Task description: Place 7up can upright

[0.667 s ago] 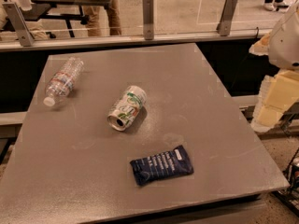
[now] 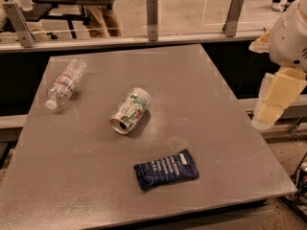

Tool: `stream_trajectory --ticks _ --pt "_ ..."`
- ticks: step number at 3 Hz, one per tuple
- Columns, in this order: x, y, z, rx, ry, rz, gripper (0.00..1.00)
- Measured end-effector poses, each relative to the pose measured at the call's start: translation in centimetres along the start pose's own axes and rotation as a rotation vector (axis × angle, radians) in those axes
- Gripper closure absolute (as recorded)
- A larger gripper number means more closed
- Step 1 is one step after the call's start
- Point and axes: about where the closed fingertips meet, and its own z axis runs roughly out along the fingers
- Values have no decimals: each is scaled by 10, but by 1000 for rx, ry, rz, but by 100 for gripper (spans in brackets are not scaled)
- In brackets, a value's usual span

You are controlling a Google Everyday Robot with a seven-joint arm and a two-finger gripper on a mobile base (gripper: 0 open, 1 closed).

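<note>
The 7up can (image 2: 129, 110) lies on its side near the middle of the grey table (image 2: 201, 90), its silver open end towards the front left. Its body is white with green markings. My gripper (image 2: 268, 114), cream-coloured, hangs off the table's right edge, well to the right of the can and touching nothing on the table.
A clear plastic water bottle (image 2: 64, 83) lies on its side at the table's back left. A dark blue snack packet (image 2: 165, 170) lies flat at the front, below the can. A glass barrier on metal posts (image 2: 152, 18) runs behind the table.
My arm at the right edge has shifted slightly to the left. The can, bottle and packet have not moved.
</note>
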Motion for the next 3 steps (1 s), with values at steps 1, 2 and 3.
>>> stream_trajectory --ticks 1,2,3 --pt "-31 -22 12 5 -68 -91 0" --pt "-93 -46 36 -9 -146 -293 0" --pt "-140 -54 58 -28 -169 -459 0"
